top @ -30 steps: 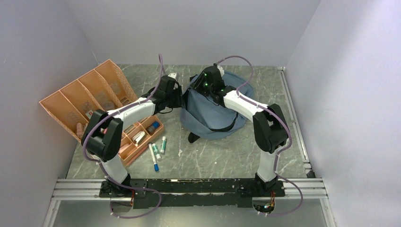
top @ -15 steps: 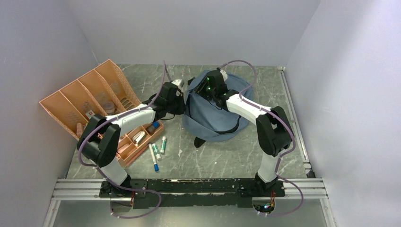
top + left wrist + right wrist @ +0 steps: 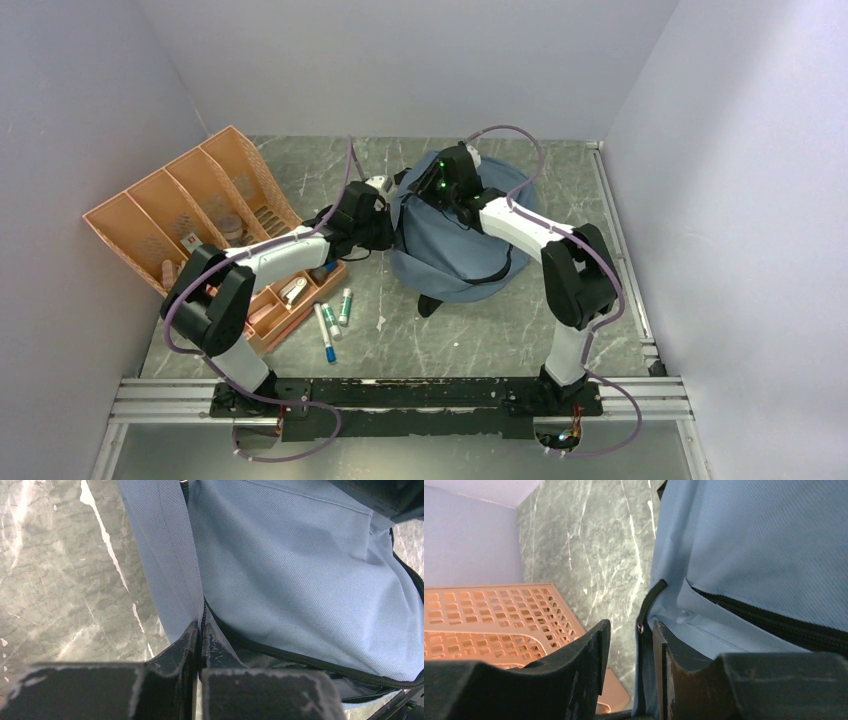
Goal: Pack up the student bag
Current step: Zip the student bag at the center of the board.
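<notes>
The left fingers (image 3: 172, 652) are pressed together on a thin fold of the student bag (image 3: 455, 255), pinching the fabric right beside its black zipper line. In the left wrist view the fold rises from the pinch toward the top of frame, and the bag's body fills the right. The right fingers (image 3: 589, 650) stand apart. The bag's trimmed edge hangs in the gap against the finger on the frame's right, with bare worktop (image 3: 589, 555) showing on the other side: straddling, not clamped. Top view: the bag sits slumped just right of frame centre. The left pinch is at its left-of-frame rim and the right fingers are at its upper rim. The two are near one another, so the stretch of rim between them is short and runs from left up toward centre. Judgement: the step in hand is getting the mouth open. The move turns on the right fingers closing on the edge already between them, then drawing away from the left pinch. The orange tray (image 3: 215, 180) and loose markers (image 3: 331, 322) lie left of the bag, on the left arm's side and well apart from the right arm.
</notes>
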Controlling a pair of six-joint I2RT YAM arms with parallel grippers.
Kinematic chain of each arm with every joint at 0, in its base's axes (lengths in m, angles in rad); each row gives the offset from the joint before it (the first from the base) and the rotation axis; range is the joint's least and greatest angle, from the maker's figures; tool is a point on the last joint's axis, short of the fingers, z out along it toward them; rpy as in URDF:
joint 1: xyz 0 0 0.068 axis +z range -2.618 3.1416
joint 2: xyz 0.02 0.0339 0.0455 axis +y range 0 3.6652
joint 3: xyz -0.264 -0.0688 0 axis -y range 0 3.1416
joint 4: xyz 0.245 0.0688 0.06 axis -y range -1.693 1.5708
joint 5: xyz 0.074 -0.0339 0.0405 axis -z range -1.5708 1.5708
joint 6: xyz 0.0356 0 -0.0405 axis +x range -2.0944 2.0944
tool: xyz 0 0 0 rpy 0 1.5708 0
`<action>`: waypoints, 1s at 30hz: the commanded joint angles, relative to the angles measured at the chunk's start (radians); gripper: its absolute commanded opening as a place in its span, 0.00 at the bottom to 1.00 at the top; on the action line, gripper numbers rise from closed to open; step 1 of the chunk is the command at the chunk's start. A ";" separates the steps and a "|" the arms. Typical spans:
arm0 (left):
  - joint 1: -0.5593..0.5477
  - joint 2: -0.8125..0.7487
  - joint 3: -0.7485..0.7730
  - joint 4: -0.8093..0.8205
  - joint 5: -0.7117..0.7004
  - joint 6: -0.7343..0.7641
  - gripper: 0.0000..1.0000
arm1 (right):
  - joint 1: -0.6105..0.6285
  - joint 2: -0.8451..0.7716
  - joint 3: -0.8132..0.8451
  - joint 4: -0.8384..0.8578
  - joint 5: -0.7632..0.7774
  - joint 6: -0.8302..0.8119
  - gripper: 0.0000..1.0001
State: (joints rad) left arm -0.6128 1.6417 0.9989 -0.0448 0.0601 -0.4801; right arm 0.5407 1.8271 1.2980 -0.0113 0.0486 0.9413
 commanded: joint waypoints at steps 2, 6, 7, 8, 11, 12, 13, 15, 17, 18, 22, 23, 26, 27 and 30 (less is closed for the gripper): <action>-0.008 -0.027 -0.013 0.019 0.044 -0.006 0.05 | -0.006 0.063 0.061 0.031 -0.033 0.007 0.40; -0.008 -0.032 -0.018 0.023 0.043 -0.009 0.05 | -0.006 0.087 0.074 0.033 -0.044 0.021 0.40; -0.008 -0.032 -0.019 0.025 0.043 -0.008 0.05 | -0.007 0.092 0.077 0.033 -0.044 0.025 0.40; -0.008 -0.032 -0.019 0.025 0.044 -0.010 0.05 | -0.006 0.096 0.076 0.035 -0.045 0.029 0.40; -0.010 -0.030 -0.016 0.025 0.045 -0.010 0.05 | -0.007 0.109 0.079 0.045 -0.044 0.030 0.40; -0.010 -0.029 -0.016 0.024 0.044 -0.011 0.05 | -0.007 0.116 0.081 0.046 -0.063 0.031 0.40; -0.011 -0.029 -0.016 0.023 0.043 -0.009 0.05 | -0.008 0.121 0.085 0.050 -0.072 0.030 0.40; -0.011 -0.030 -0.016 0.023 0.041 -0.006 0.05 | -0.008 0.134 0.089 0.055 -0.079 0.034 0.40; -0.013 -0.031 -0.016 0.020 0.041 -0.005 0.05 | -0.010 0.148 0.095 0.062 -0.087 0.039 0.40; -0.013 -0.031 -0.016 0.021 0.041 -0.004 0.05 | -0.010 0.155 0.098 0.065 -0.091 0.042 0.40; -0.018 -0.029 -0.019 0.024 0.041 -0.006 0.05 | -0.012 0.182 0.118 0.070 -0.103 0.046 0.40; -0.019 -0.028 -0.019 0.023 0.041 -0.007 0.05 | -0.012 0.190 0.124 0.068 -0.105 0.044 0.40; -0.023 -0.029 -0.021 0.026 0.043 -0.009 0.05 | -0.013 0.206 0.137 0.068 -0.105 0.042 0.40; -0.025 -0.029 -0.022 0.027 0.043 -0.010 0.05 | -0.014 0.211 0.140 0.069 -0.103 0.039 0.39; -0.030 -0.028 -0.021 0.027 0.042 -0.011 0.05 | -0.016 0.222 0.152 0.064 -0.097 0.030 0.37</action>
State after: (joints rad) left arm -0.6186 1.6394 0.9913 -0.0261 0.0647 -0.4862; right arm 0.5331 2.0235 1.4101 0.0265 -0.0563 0.9722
